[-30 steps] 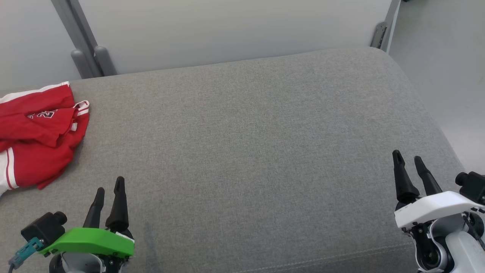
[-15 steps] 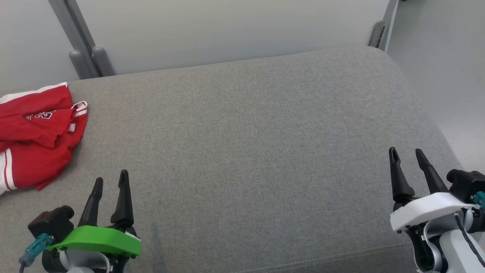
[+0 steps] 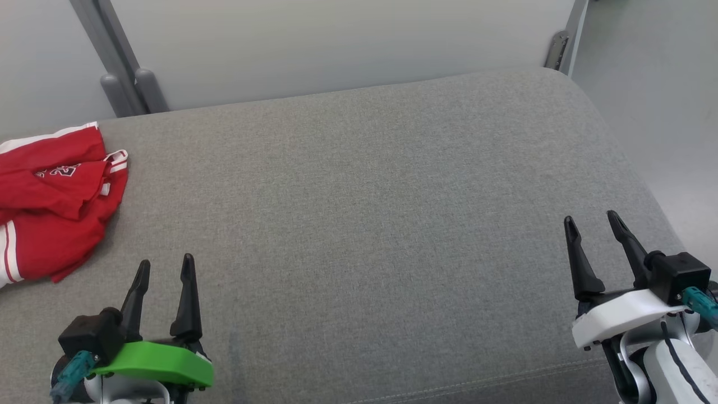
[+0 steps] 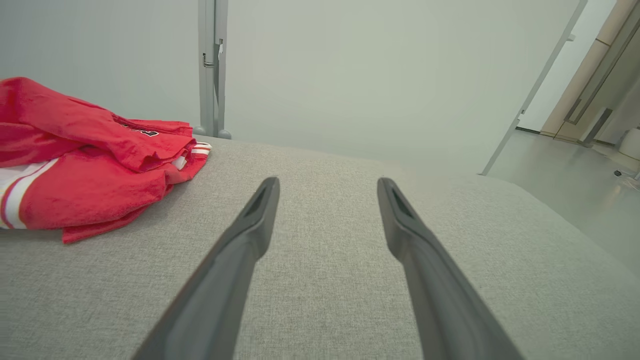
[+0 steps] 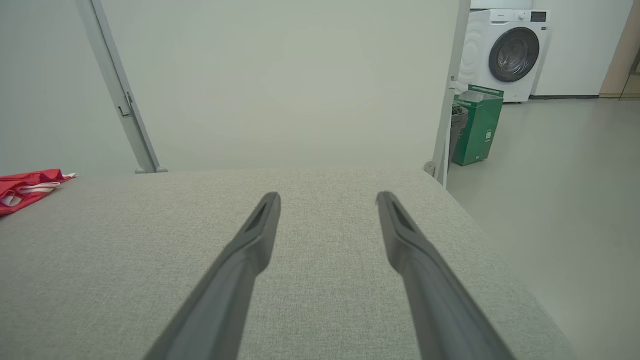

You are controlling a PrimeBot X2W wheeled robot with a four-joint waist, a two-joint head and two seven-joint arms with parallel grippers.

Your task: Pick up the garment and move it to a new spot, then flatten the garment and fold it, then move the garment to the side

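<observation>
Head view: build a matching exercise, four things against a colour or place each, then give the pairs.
1. garment
2. left gripper
3. right gripper
4. cushion

a. white mount, lower right, open
b. grey, broad surface
c. red and white, crumpled at far left
d. green mount, lower left, open

Pairs: 1-c, 2-d, 3-a, 4-b.

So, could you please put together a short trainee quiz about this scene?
1. True or false: the left gripper holds the red garment.
2. Where on the grey cushion does the garment lie? A: its left edge. B: its centre. C: its right edge.
3. Fill in: beyond the green bin stands a white ____.
Key: 1 false, its jaws stand open, apart from it; 2 A; 3 washing machine.
</observation>
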